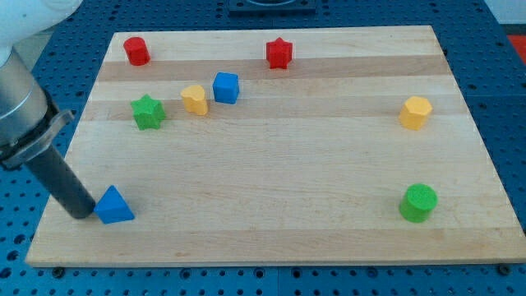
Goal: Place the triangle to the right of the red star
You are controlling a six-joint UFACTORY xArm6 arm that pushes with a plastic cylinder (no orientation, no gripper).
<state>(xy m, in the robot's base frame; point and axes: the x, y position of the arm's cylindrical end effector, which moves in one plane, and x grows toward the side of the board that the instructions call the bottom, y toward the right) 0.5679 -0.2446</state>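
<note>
While my tip (85, 214) sits at the view's lower left, touching or all but touching the left side of the blue triangle (113, 205), the red star (279, 53) lies well apart, near the view's top centre. My end effector is a bare rod, so it has no jaws to spread or close; it pinches nothing and can only shove. I judge the triangle to be a light, rigid block that should slide easily on the smooth wooden counter (271, 164). Its slanted faces are the worry: pressed off-centre, it will likely spin or slip off the rod. I would bear on the middle of a flat side, opposite the direction of travel. The route up and rightward looks open, passing below the blue cube (226, 87) and the yellow block (195, 99).
</note>
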